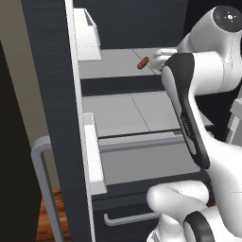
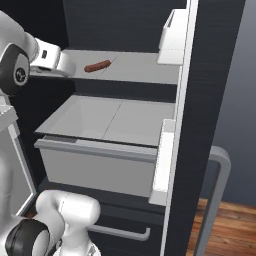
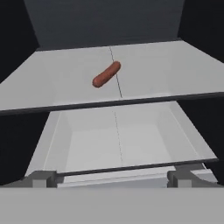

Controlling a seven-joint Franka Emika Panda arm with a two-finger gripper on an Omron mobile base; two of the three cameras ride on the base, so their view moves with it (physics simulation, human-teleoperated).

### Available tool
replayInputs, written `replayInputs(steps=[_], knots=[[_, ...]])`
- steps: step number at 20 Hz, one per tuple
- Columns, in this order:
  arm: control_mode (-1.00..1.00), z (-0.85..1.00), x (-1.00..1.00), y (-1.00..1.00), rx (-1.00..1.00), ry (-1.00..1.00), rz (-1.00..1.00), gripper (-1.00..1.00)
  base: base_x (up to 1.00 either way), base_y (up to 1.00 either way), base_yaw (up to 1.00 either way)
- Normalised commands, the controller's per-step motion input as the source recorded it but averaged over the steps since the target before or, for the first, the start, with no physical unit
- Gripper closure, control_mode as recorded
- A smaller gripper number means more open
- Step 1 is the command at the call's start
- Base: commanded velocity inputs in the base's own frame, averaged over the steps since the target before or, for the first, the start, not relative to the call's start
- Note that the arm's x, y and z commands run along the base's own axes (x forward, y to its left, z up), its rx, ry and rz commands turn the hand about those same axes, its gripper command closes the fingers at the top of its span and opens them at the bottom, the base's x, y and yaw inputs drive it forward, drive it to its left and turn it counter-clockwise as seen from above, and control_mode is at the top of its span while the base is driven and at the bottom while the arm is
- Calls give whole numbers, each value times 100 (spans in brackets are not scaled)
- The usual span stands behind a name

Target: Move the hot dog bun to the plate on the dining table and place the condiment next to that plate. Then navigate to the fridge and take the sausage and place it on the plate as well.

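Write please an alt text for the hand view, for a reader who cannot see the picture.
A reddish-brown sausage lies alone on a pale grey fridge shelf, slanted across the seam at the shelf's middle. The open gripper faces it from a distance, its two dark fingertips standing wide apart at the bottom. Under the shelf, a pale drawer is shut.

Gripper (image 3: 112,178) fingertips are cut off at the hand view's lower edge; fridge drawer (image 1: 142,163) is partly hidden by the arm.
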Motion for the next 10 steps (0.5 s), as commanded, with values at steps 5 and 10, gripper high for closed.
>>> replayInputs(steps=[5, 10], knots=[[-100, -22, 76, 2, 0, 0, -5, -100, 0, 0, 0], [-100, -6, 71, 0, 0, 0, -9, -100, 0, 0, 0]])
